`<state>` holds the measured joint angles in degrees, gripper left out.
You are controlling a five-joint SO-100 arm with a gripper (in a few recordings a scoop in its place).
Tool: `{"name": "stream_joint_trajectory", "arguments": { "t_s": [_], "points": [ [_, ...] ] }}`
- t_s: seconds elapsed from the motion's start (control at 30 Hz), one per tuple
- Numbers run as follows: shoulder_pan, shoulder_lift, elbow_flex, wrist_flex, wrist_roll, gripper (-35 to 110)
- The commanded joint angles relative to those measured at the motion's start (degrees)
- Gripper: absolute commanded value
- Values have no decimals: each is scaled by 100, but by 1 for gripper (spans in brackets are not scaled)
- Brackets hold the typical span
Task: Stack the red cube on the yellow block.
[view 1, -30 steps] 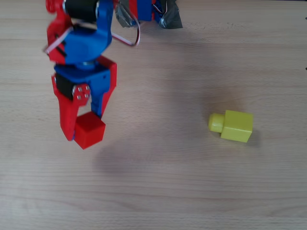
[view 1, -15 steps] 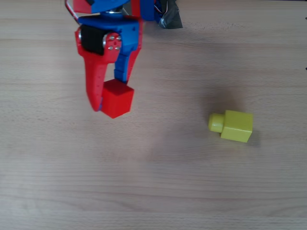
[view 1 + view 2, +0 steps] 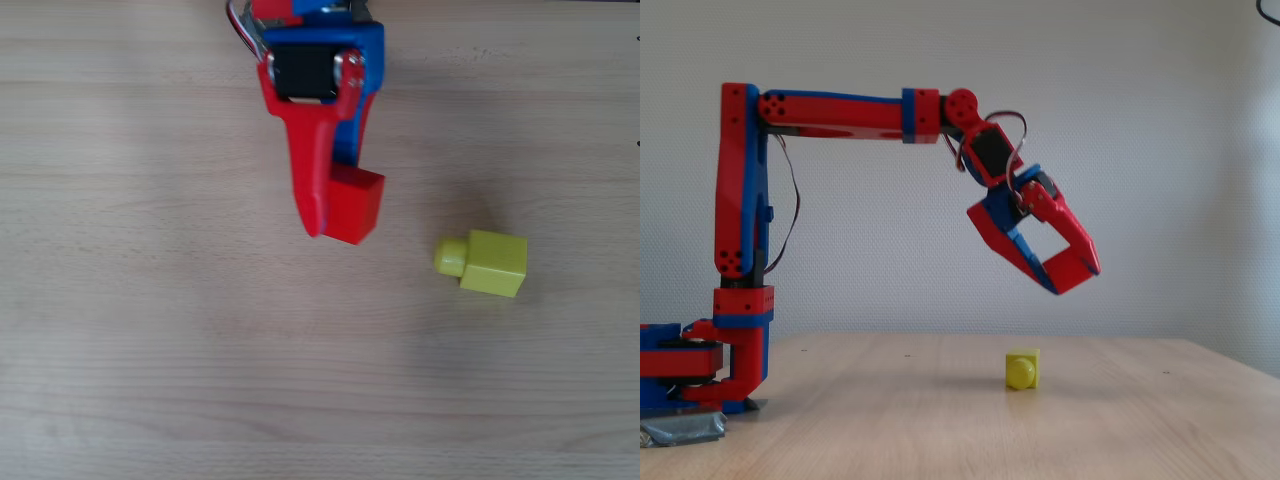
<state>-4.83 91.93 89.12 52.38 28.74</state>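
Seen from overhead, the red-and-blue gripper (image 3: 337,205) clamps the red cube (image 3: 355,205) between its fingers, well above the wooden table (image 3: 150,340). To the right, apart from the cube, the yellow block (image 3: 492,262) lies on its side, stud pointing left. The fixed view shows the cube (image 3: 1075,267) held high above the block (image 3: 1022,368).

Count: one red cube (image 3: 355,205), one yellow block (image 3: 484,262) at about 4 o'clock from it in the overhead view. One arm with one gripper (image 3: 335,225). One patch of what looks like grey tape (image 3: 682,428) at the arm's base, hard to tell.
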Motion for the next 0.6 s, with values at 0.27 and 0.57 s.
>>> {"name": "stream_joint_trajectory", "arguments": {
  "t_s": [0.27, 0.57],
  "points": [
    [-598, 176, -853, 448, -826, 7],
    [-1424, 343, -633, 659, -1134, 8]
  ]
}}
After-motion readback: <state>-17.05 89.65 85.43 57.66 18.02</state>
